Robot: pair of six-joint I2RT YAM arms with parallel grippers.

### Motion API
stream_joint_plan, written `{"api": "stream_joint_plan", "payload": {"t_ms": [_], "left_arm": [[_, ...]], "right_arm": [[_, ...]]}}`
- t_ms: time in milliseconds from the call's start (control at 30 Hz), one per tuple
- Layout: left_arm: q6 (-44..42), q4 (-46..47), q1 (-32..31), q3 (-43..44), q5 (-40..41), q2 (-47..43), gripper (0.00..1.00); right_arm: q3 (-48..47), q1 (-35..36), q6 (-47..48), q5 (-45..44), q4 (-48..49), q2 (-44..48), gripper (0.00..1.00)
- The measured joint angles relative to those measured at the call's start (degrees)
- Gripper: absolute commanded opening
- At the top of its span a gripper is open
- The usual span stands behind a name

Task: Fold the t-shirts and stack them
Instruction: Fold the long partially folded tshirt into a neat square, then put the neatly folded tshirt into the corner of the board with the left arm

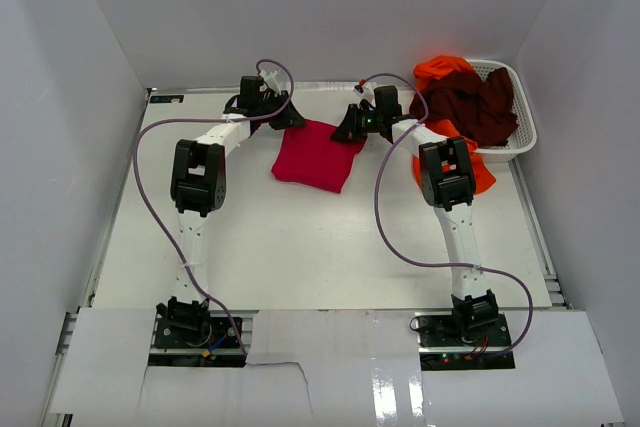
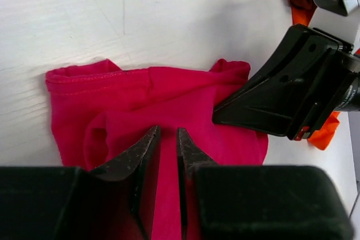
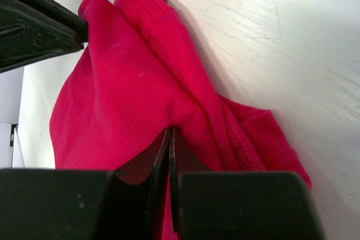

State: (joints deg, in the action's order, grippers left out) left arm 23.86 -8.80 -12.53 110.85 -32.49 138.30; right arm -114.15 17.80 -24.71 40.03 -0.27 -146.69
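Observation:
A crimson-red t-shirt (image 1: pixel 316 155) lies folded into a small rectangle on the white table, toward the back. My left gripper (image 1: pixel 289 120) is at its far left corner. In the left wrist view that gripper (image 2: pixel 167 133) has its jaws drawn close with the red cloth (image 2: pixel 169 91) showing in the gap between them. My right gripper (image 1: pixel 351 130) is at the far right corner, shut on a raised fold of the red t-shirt (image 3: pixel 118 99) in the right wrist view (image 3: pixel 170 131). A dark maroon t-shirt (image 1: pixel 472 102) and a bright orange one (image 1: pixel 440 70) are heaped in the basket.
The white mesh basket (image 1: pixel 520 137) stands at the back right, against the wall. Orange cloth (image 1: pixel 483 175) spills onto the table beside the right arm and shows in the left wrist view (image 2: pixel 329 133). White walls enclose the table on three sides.

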Motion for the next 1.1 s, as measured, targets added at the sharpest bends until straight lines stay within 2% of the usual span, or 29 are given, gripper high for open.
{"api": "stream_joint_plan", "payload": {"t_ms": [233,500,633,833,900,967,1000,1033,1067,1100], "left_arm": [[1.5,0.3,0.0,0.6,-1.2,1.1,0.29],[-0.1,-0.2,-0.1,-0.2,12.8,2.2,0.23],[-0.5,0.4,-0.3,0.1,16.5,2.8,0.22],[-2.3,-2.3,-1.7,1.3,25.7,2.5,0.26],[-3.2,-3.7,-2.3,1.2,29.6,1.6,0.30],[-4.3,-5.3,-2.7,0.9,32.7,0.0,0.41],[-4.7,-5.9,-2.7,0.6,34.0,-0.9,0.61],[-5.3,-6.4,-2.7,0.2,34.3,-2.1,0.61],[-5.5,-6.9,-2.6,0.0,34.6,-3.2,0.77],[-6.2,-7.3,-2.6,-0.3,34.9,-4.6,0.84]], "right_arm": [[0.0,0.0,0.3,0.0,0.0,0.0,0.08],[0.7,0.0,0.9,0.0,0.0,0.5,0.08],[1.3,0.0,1.0,0.0,0.0,0.8,0.08],[2.3,0.0,1.2,-0.3,0.0,1.6,0.08],[2.5,0.0,1.3,-0.3,0.0,1.7,0.08],[2.5,0.0,1.3,-0.3,-0.1,1.8,0.08],[2.5,0.0,1.3,-0.3,-0.1,1.8,0.08],[2.5,0.0,1.3,-0.3,-0.2,1.8,0.08],[2.5,0.0,1.3,-0.3,-0.2,1.8,0.08],[2.5,0.0,1.3,-0.2,-0.3,1.8,0.08]]}}
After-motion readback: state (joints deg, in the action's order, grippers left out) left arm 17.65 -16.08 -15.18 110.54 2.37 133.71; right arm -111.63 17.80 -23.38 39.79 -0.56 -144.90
